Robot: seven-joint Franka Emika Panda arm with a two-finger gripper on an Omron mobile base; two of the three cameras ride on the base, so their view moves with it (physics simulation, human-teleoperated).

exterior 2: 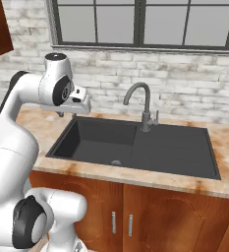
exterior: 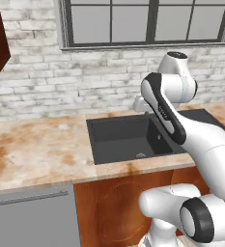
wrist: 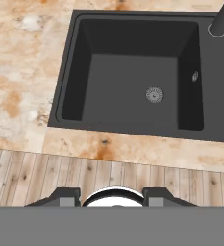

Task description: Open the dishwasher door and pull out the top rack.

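My tool (wrist: 111,194) hangs high above the dark sink basin (wrist: 132,81), fingers spread apart, gripping nothing. The dishwasher door (exterior: 32,219) sits shut under the counter (exterior: 36,149), left of the wooden cabinet doors (exterior: 119,207).

Flat grey dishwasher door (exterior: 32,222): smooth matt metal. Dark grey sink basin (exterior 2: 135,142): matt. Mottled tan stone-look counter (exterior: 36,149): smooth. Reddish-brown cabinet doors (exterior 2: 175,221): glossy wood. Whitewashed brick wall (exterior 2: 185,83): rough. Curved grey faucet (exterior 2: 143,106): metal.
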